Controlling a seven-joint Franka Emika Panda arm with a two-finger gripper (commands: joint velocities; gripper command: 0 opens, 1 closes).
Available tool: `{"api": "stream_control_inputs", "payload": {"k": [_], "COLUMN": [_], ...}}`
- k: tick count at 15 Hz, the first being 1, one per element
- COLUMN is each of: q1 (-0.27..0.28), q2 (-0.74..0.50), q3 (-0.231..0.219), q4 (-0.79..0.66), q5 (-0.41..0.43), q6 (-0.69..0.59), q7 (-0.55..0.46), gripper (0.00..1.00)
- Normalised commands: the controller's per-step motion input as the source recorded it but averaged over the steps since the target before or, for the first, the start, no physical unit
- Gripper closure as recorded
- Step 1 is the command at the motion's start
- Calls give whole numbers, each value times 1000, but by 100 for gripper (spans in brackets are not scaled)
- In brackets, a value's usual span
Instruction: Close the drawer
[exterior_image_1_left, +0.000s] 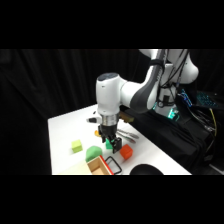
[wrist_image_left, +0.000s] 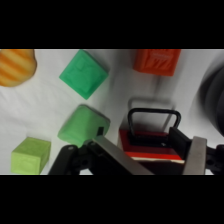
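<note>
Your pincer (wrist_image_left: 150, 155), fingers spread, straddles the drawer (wrist_image_left: 150, 145) front at lower frame; off-centre pushing could skew it.

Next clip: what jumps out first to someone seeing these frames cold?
The white arm dominates, reaching down from the upper right with its hand low over a cluster of bright toy blocks at the table's near edge. Directly below the hand sits the drawer, its red front and black loop handle low in the wrist view, with a green rounded block beside it and an orange-red cube beyond.
</note>
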Motion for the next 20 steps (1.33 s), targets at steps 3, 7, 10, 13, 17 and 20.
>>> {"api": "stream_control_inputs", "payload": {"k": [3, 7, 10, 13, 17, 20], "q1": [145, 104, 90, 100, 146, 159], "q2": [230, 268, 251, 192, 144, 164], "q3": [-126, -120, -107, -95, -104, -78], "q4": [150, 223, 246, 224, 312, 524], "q5": [-173, -109, -80, -69, -89, -95], "q6": [271, 211, 159, 104, -67, -257], "q7": [232, 169, 134, 122, 138, 166], "gripper": [0, 0, 0, 0, 0, 0]}}
